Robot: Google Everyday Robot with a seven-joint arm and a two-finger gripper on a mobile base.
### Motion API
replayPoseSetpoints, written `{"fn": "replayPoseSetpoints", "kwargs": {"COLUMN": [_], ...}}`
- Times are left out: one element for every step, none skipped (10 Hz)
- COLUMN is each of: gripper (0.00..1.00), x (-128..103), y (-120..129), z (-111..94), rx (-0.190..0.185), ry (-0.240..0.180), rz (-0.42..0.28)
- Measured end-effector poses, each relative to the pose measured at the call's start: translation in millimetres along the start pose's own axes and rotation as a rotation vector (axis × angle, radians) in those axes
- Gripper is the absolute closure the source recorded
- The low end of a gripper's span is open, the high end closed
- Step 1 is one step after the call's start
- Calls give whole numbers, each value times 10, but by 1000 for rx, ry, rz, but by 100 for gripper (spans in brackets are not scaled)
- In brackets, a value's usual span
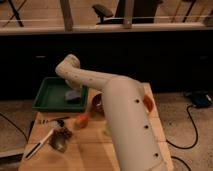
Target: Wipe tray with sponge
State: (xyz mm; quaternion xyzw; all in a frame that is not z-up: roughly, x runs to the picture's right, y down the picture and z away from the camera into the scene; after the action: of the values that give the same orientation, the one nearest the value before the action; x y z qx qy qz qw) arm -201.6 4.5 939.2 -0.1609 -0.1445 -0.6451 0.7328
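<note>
Several small things lie on the wooden table point(95, 150) around the pincer point(75, 90). Just to the right of the pincer, as the camera sees it, stands a round reddish-brown bowl point(97, 102), and the thick white arm point(125, 120) covers a good part of it. Nearer to the camera than the pincer and slightly right, we see a small orange object point(81, 121). Further toward the camera and to the left of the pincer lie a metal piece like a spoon point(59, 142) and a long white utensil point(37, 146). Well to the right of the pincer, behind the arm, another orange thing point(148, 102) shows near the table edge.

The arm bends at its wrist above the pincer and comes down steeply. The pincer is low inside the green tray point(44, 100), in its right part; most of the tray spreads to the left of it. The grey-blue sponge point(71, 96) is right at the tip of the pincer. We cannot tell how far the pincer is open, nor whether it holds the sponge.
</note>
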Motion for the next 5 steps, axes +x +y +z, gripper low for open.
{"fn": "replayPoseSetpoints", "kwargs": {"gripper": [100, 100, 100, 100, 100], "x": [-73, -162, -238, -320, -361], "y": [-124, -235, -238, -209, -125], "z": [27, 62, 96, 89, 81], "rx": [2, 4, -2, -5, -10], "ry": [-9, -20, -29, -35, -37], "rz": [-37, -87, -120, -128, -126]}}
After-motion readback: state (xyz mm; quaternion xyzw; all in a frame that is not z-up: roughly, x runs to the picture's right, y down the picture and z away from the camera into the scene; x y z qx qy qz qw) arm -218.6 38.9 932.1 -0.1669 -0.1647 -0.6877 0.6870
